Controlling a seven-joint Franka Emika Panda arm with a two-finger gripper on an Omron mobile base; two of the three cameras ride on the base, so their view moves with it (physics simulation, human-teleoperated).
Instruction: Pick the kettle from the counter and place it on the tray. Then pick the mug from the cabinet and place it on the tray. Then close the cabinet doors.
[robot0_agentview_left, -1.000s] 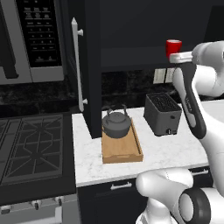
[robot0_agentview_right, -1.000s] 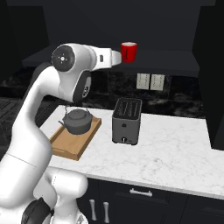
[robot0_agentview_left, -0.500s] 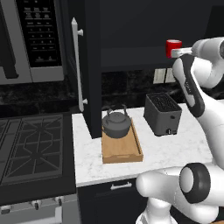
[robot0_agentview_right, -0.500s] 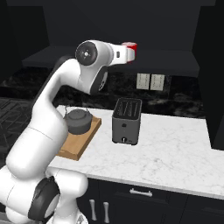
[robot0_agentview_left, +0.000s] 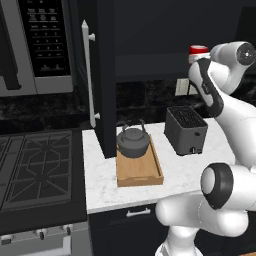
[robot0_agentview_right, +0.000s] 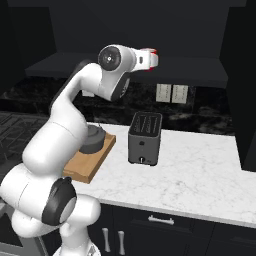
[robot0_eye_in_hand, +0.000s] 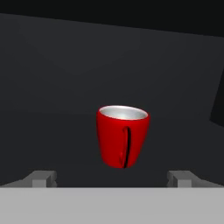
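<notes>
**While the jaws stand wide, the mug waits untouched on the cabinet shelf**

Because the gripper (robot0_eye_in_hand: 112, 178) faces the mug (robot0_eye_in_hand: 122, 135) with its fingertips (robot0_eye_in_hand: 43, 178) spread wide and nothing between them, the grasp is not yet made, and most of the risk lies in the approach. Seen from the hand, the mug stands upright ahead of the gripper, roughly centred between the fingertips, its handle turned toward the camera. That handle is the likely trouble: a finger meeting it, or one pad touching first, could spin or tip the mug or push it deeper into the cabinet (robot0_agentview_left: 150, 30).

Relative to the mug, the shelf edge lies just below and in front, so a low approach may strike the shelf lip. The open cabinet door (robot0_agentview_left: 95, 75) stands well to the mug's left in the left base view, leaving open room on that side. Below the mug sits the toaster (robot0_agentview_left: 186, 130), which a dropped mug would probably hit.

Further left and lower than the mug, the kettle (robot0_agentview_left: 133, 142) already rests on the tray (robot0_agentview_left: 140, 172) on the counter (robot0_agentview_right: 200, 170). Bare tray remains in front of the kettle, a tight landing spot.
</notes>
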